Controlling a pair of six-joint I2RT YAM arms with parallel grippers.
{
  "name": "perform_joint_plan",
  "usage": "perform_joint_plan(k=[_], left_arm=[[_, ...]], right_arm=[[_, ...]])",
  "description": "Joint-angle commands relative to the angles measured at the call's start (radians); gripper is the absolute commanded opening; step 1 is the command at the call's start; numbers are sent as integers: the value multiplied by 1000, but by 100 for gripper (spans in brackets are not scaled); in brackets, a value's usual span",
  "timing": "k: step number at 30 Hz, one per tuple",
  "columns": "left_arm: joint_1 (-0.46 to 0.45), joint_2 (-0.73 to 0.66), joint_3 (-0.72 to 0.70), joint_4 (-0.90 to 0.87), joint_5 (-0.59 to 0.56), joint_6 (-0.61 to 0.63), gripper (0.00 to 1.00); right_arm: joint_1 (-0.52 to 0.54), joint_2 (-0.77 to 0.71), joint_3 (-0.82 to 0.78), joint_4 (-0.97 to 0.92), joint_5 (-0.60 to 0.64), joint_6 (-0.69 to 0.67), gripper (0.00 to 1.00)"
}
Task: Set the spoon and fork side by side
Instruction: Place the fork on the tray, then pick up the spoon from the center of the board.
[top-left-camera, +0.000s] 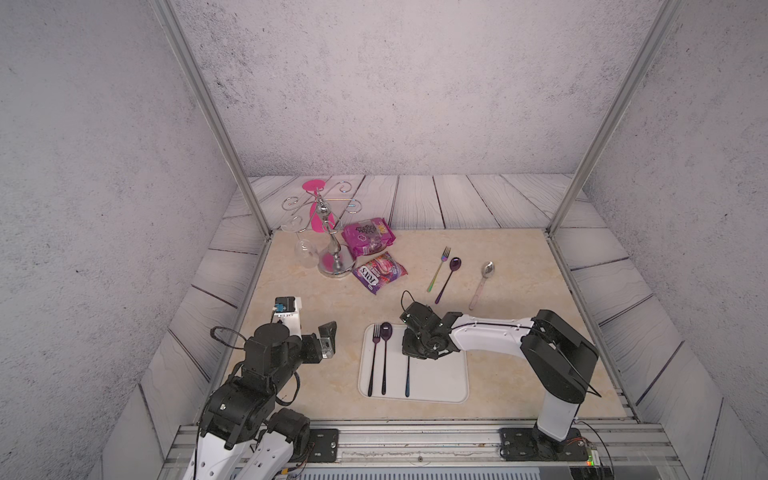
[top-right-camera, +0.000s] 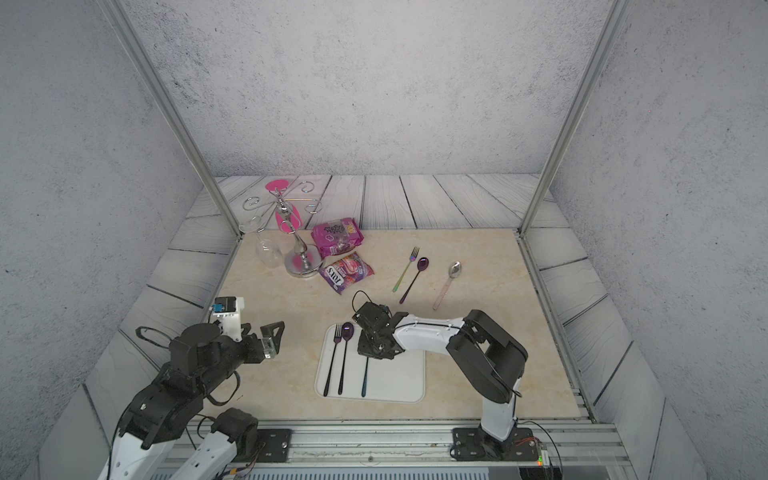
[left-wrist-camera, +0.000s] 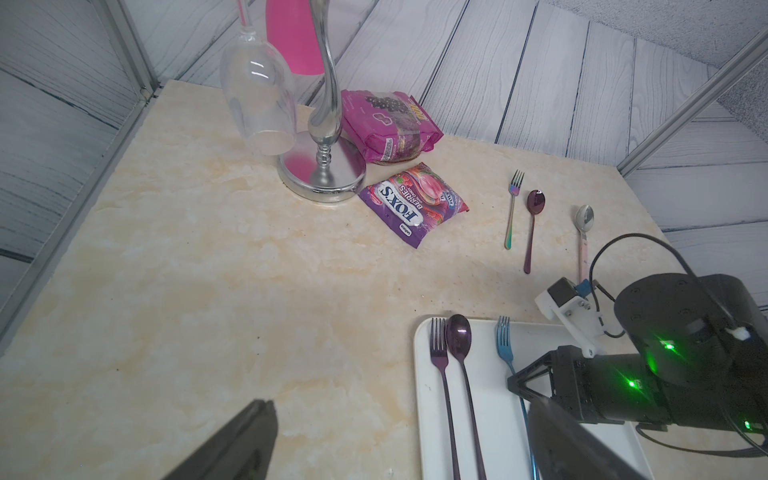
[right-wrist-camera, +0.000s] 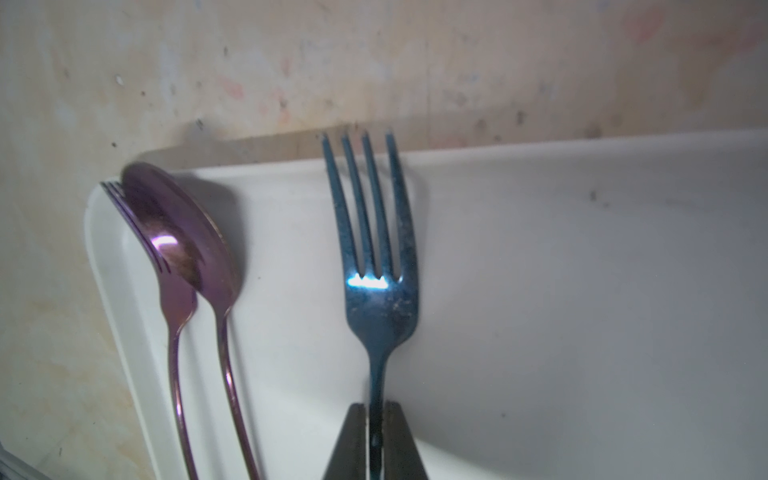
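Blue fork (right-wrist-camera: 380, 299) on the white tray (right-wrist-camera: 582, 249)

The right claw (right-wrist-camera: 376, 409) is pinched on the blue fork's handle, low on the tray, just right of the purple fork (left-wrist-camera: 439, 349) and purple spoon (left-wrist-camera: 458, 338) that lie side by side. The left claw (left-wrist-camera: 401, 401) is wide apart and empty, at the near left. I think the fork is being put down. Next the claw should let go and fetch a spoon, maybe the silver spoon (top-left-camera: 487, 269) at the far right. The sweets bag (left-wrist-camera: 411, 203) says FOX'S BERRIES.
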Motion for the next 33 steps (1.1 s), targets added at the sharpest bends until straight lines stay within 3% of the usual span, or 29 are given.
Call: perform_joint_plan(k=[1,9,15,19,24,29,33], left_arm=[[3,-10,-7,-3,2,-5,100],[3,-9,-8,-3,1,-5,100],[4,16,-5,1,11,-5,100],[3,27,-3,2,15,-3,100],[1,30,-8,3,23,-4,100],[3,40,-6,3,25,-2,100],[3,42,-8,4,25,-1,100]], right_arm=[[-1,8,2,-42,24,0,23],[0,-93,16,-104,51,-34,29],[-51,-214,84,-308,110,-168,36],[-200,-279,82,-399,75,-286,37],[-471,-291,100,-421,56,-429,43],[-661,-122,264,-439,23,-513,45],[-733,55,419,-434,33,-525,45]])
